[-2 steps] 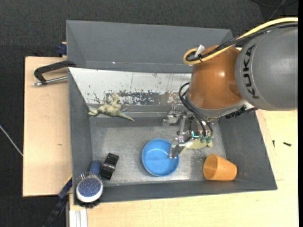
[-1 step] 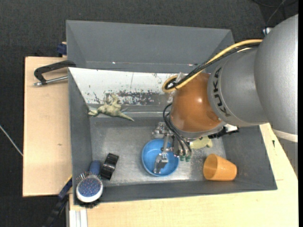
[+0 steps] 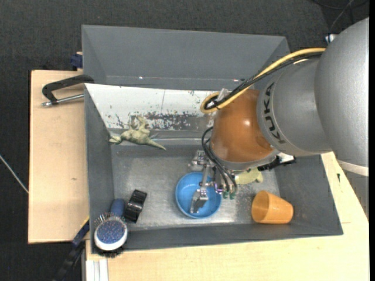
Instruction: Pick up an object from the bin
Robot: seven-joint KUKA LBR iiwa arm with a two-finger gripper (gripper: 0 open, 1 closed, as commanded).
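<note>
Arm (image 3: 328, 92) with tool (image 3: 202, 199) over blue bowl (image 3: 186, 193)

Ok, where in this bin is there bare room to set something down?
The widest bare patch of bin floor lies between the dinosaur toy, the black clip and the blue bowl. A narrow strip separates bowl and orange cup. Crowded: the lower left corner with clip and round brush, and the bowl under the gripper.
</note>
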